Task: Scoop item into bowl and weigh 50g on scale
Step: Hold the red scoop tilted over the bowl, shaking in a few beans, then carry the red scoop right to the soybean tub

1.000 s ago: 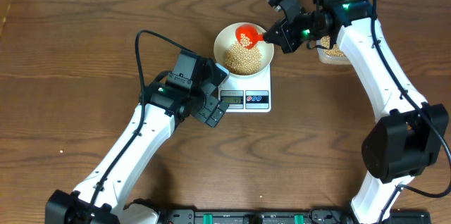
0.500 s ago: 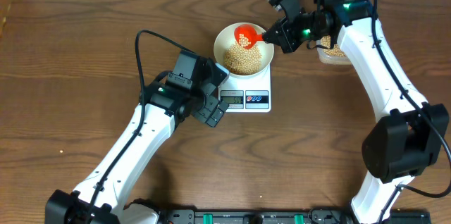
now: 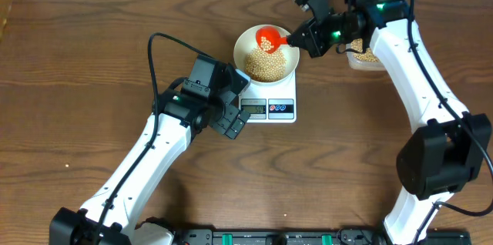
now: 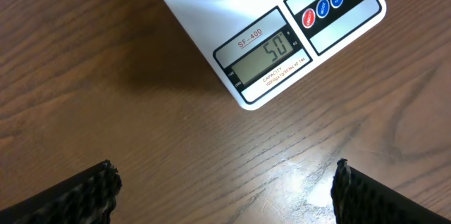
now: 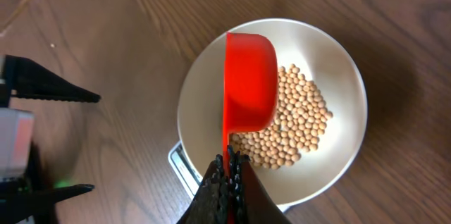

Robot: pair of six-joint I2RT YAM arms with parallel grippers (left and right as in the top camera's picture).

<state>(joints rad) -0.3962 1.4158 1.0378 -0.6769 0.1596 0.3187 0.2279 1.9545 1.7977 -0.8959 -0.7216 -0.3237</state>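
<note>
Wood table [image 3: 77, 83]: scale [image 4: 282, 48] reads 50, so weighing's done, I judge. My right gripper [image 5: 227, 164] clamps scoop [image 5: 250, 90] at bowl's [image 5: 338, 62] twelve o'clock; left gripper [image 4: 225, 182] gapes.

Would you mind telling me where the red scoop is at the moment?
In the overhead view, the red scoop is held in the right gripper above the far side of the white bowl, which sits on the scale.
</note>
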